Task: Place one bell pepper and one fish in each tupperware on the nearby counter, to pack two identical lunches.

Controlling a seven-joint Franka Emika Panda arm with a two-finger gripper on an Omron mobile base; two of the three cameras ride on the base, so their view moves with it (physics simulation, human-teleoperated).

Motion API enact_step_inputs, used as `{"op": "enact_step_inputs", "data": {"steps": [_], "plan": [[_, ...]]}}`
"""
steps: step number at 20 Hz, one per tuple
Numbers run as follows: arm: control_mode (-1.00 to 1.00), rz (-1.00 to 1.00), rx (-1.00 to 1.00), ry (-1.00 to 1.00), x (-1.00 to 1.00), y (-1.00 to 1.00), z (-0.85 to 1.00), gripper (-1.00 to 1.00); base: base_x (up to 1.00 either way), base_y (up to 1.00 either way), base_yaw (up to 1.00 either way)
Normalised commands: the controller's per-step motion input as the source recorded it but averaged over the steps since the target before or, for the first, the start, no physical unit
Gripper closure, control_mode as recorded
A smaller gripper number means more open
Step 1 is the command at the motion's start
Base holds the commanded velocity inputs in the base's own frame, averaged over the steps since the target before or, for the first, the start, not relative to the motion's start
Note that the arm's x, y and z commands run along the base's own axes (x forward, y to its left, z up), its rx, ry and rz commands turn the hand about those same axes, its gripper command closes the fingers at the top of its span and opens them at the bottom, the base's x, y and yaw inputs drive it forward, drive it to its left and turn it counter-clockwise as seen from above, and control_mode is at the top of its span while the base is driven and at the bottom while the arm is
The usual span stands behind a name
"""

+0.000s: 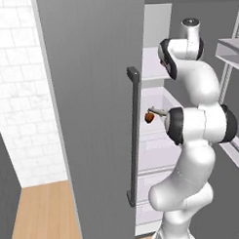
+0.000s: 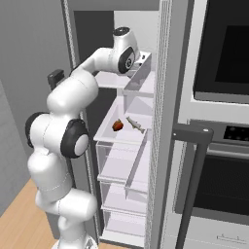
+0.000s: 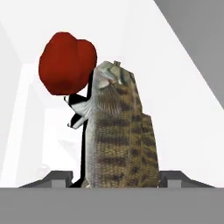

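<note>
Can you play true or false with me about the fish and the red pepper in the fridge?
1. The fish sits between the gripper's two fingertips. True.
2. The bell pepper is green. False: it is red.
3. The fish and the bell pepper lie on a fridge shelf. True: the right base view shows them side by side there.
4. The fridge door is closed. False: it stands open and the arm reaches inside.
5. The fish has a plain white body. False: it is brownish with dark stripes.
</note>
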Motion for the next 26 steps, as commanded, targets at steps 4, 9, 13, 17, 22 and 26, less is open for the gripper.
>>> {"op": "enact_step_inputs", "data": {"steps": [4,9,13,17,22,26], "plan": [[-1.0,0.0,0.0,0.01,-1.0,0.45,-0.03,1.0,0.0,0.0,0.0],[-1.0,-0.01,0.01,0.04,-1.0,0.43,0.0,1.0,0.0,0.0,0.0],[-1.0,0.0,0.02,0.07,-1.0,0.25,0.01,1.0,0.0,0.0,0.0],[-1.0,0.03,0.23,0.04,-1.0,0.25,0.06,1.0,0.0,0.0,0.0],[-1.0,0.01,0.07,-0.16,-1.0,0.5,0.04,1.0,0.0,0.0,0.0],[-1.0,0.0,0.0,-0.09,-1.0,0.54,0.0,1.0,0.0,0.0,0.0]]}}
